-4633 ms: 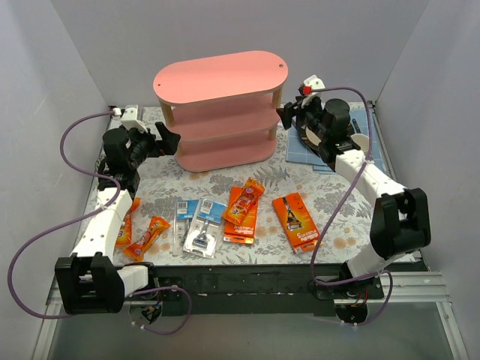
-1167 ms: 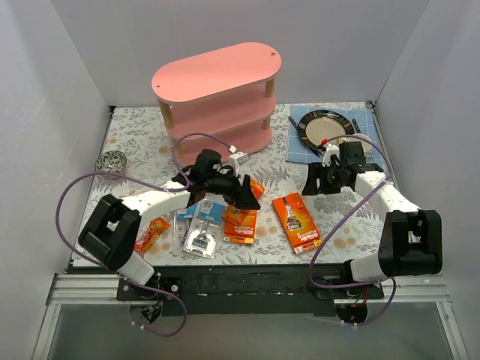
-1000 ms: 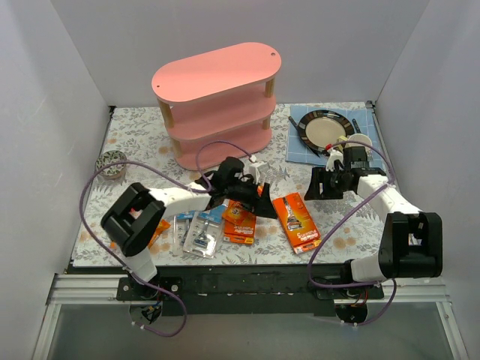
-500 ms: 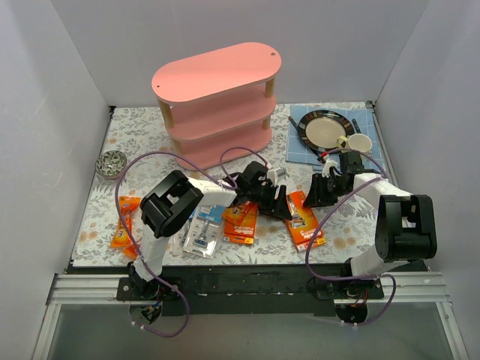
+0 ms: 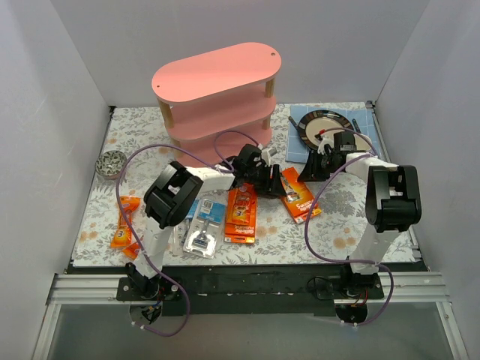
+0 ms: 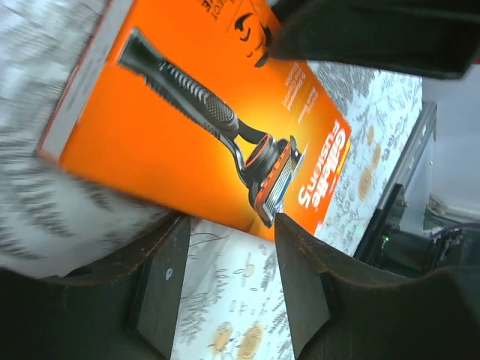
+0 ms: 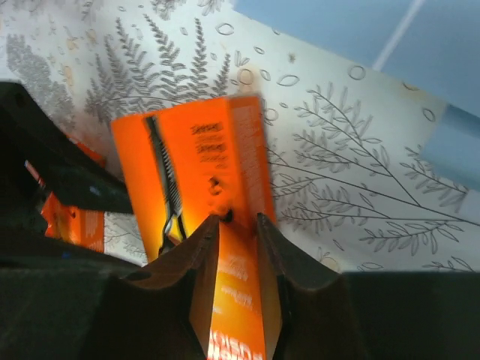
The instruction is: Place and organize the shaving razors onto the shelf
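- The orange razor card (image 5: 301,201) lies at 5 o'clock from the shelf (image 5: 217,79), its long side running 11 to 5.
- The left gripper (image 5: 276,185), at its 10 o'clock, is open.
- The right gripper (image 5: 310,171), at 1 o'clock, looks nearer; the card's edge is between its fingers.

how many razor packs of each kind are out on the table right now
long orange crinkly bags: 3 (one mostly hidden)
flat orange rectangular cards: 2
clear white-blue blister packs: 2 (overlapping)
total: 7
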Tool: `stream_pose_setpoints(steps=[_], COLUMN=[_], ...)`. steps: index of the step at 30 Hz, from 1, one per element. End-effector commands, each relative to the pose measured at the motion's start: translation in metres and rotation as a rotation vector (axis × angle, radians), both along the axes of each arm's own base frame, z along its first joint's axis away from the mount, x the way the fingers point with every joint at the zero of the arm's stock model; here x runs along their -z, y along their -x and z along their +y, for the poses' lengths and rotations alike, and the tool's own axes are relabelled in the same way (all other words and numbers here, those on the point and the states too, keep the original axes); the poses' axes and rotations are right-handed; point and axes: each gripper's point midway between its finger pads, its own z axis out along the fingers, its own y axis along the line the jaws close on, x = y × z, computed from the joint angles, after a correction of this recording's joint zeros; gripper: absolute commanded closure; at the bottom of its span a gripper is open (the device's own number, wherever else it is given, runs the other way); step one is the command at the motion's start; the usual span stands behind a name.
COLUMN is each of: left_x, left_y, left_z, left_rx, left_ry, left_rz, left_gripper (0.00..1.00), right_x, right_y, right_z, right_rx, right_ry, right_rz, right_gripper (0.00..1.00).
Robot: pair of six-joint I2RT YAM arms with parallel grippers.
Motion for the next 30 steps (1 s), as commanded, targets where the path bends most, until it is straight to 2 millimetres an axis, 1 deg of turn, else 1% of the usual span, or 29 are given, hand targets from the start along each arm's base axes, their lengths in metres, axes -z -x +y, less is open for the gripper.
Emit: stream_pose_setpoints(steps=[1, 2, 3, 4, 5, 6, 7, 9, 10, 11, 12, 13, 16, 21, 23, 24, 28, 30], left_x=[-0.027, -0.03, -0.041, -0.034, -0.041, -0.05, -0.043, -0.048, -0.052, -0.049, -0.051, -0.054, -0.052, -0.054, -0.053, -0.054, -0.053, -0.052], left_y=[-0.016, -0.01, -0.005, 0.007, 0.022, 0.028, 0.038, 0.046, 0.048, 0.054, 0.055, 0.058, 0.062, 0.06, 0.061, 0.061, 0.06, 0.06], left_z=[0.01, 0.012, 0.014, 0.019, 0.02, 0.022, 0.029, 0.034, 0.037, 0.04, 0.04, 0.041, 0.041, 0.036, 0.034, 0.032, 0.031, 0.029], left_rx=[0.014, 0.036, 0.06, 0.088, 0.155, 0.181, 0.21, 0.231, 0.233, 0.239, 0.242, 0.246, 0.254, 0.254, 0.256, 0.255, 0.229, 0.195], left_ry=[0.024, 0.034, 0.054, 0.053, 0.093, 0.115, 0.11, 0.127, 0.129, 0.127, 0.133, 0.139, 0.133, 0.134, 0.136, 0.136, 0.139, 0.141], left_rz=[-0.101, -0.098, -0.119, -0.098, -0.083, -0.102, -0.109, -0.13, -0.146, -0.134, -0.141, -0.151, -0.154, -0.178, -0.182, -0.183, -0.155, -0.113], left_gripper=[0.5, 0.46, 0.43, 0.41, 0.38, 0.37, 0.37, 0.36, 0.36, 0.36, 0.36, 0.36, 0.35, 0.35, 0.34, 0.34, 0.32, 0.29], right_x=[-0.028, -0.029, -0.03, -0.029, -0.026, -0.022, -0.018, -0.016, -0.007, -0.006, -0.005, -0.002, 0.0, 0.013, 0.016, 0.017, 0.025, 0.027], right_y=[0.005, 0.006, 0.02, 0.028, 0.033, 0.053, 0.063, 0.08, 0.097, 0.101, 0.104, 0.105, 0.102, 0.103, 0.099, 0.099, 0.101, 0.104], right_z=[0.009, -0.004, -0.011, -0.015, -0.037, -0.043, -0.048, -0.057, -0.057, -0.058, -0.057, -0.055, -0.048, -0.043, -0.041, -0.041, -0.041, -0.04], right_rx=[-0.05, -0.019, -0.002, 0.012, 0.076, 0.095, 0.105, 0.124, 0.128, 0.133, 0.133, 0.134, 0.12, 0.118, 0.123, 0.126, 0.144, 0.145], right_ry=[-0.036, -0.013, -0.003, 0.004, 0.014, 0.015, 0.014, 0.005, -0.001, -0.018, -0.027, -0.037, -0.09, -0.131, -0.151, -0.156, -0.156, -0.159], right_rz=[0.024, 0.026, 0.061, 0.082, 0.107, 0.16, 0.188, 0.215, 0.261, 0.268, 0.27, 0.266, 0.256, 0.305, 0.304, 0.306, 0.335, 0.345], right_gripper=[0.57, 0.53, 0.49, 0.42, 0.39, 0.38, 0.37, 0.38, 0.38, 0.39, 0.4, 0.41, 0.44, 0.48, 0.5, 0.53, 0.57, 0.62])
